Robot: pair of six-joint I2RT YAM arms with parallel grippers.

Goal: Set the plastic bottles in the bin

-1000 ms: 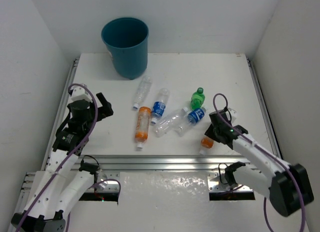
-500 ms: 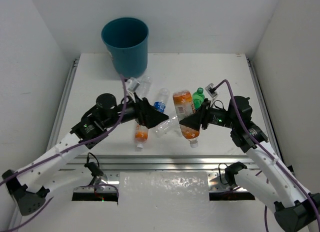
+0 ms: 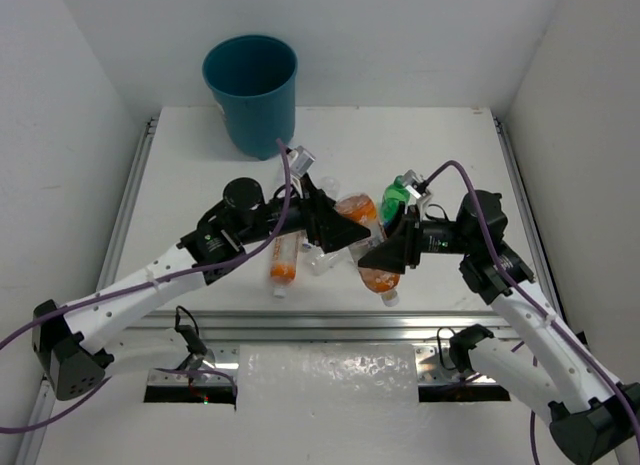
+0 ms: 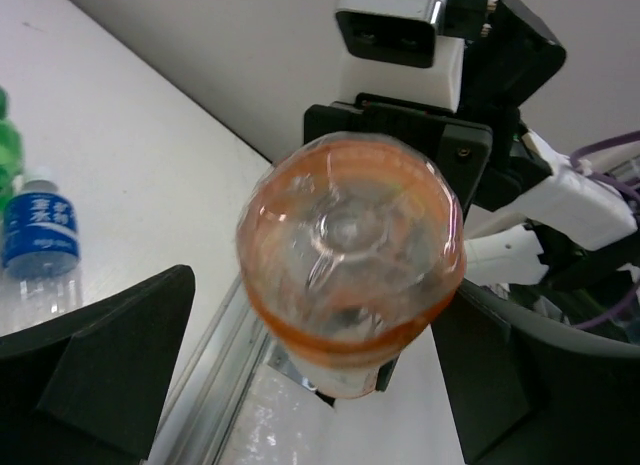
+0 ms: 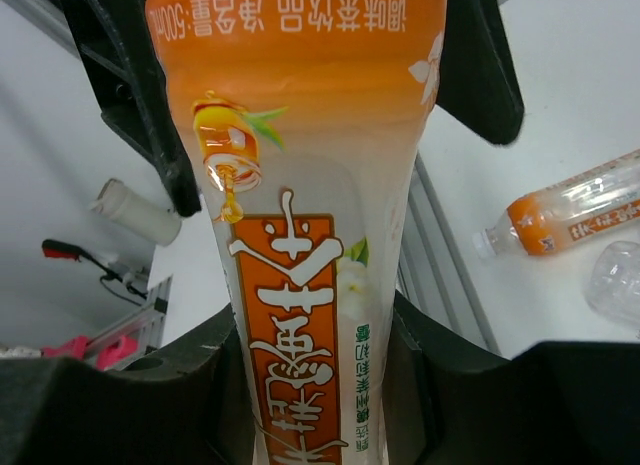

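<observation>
Bottles cut off
Right wrist view loses both ends of the orange-labelled bottle [image 5: 310, 235]; left wrist view shows a sliver of green bottle [image 4: 6, 135].

Bin [image 3: 250, 90] far left on table [image 3: 190, 165]; loose bottles [image 3: 283, 260] mid-table before it; raised bottle [image 3: 378, 277] between left fingers [image 3: 335, 230] and right fingers [image 3: 385, 253].

Enclosing a white table [image 3: 450, 155] on three sides with plain white back wall [image 3: 400, 45], left wall [image 3: 60, 135] and right wall [image 3: 590, 135]. Running aluminium left rail [image 3: 128, 200], right rail [image 3: 522, 200] and near rail [image 3: 330, 320] along its edges. Reflecting overhead light off a glossy front panel [image 3: 330, 370].
</observation>
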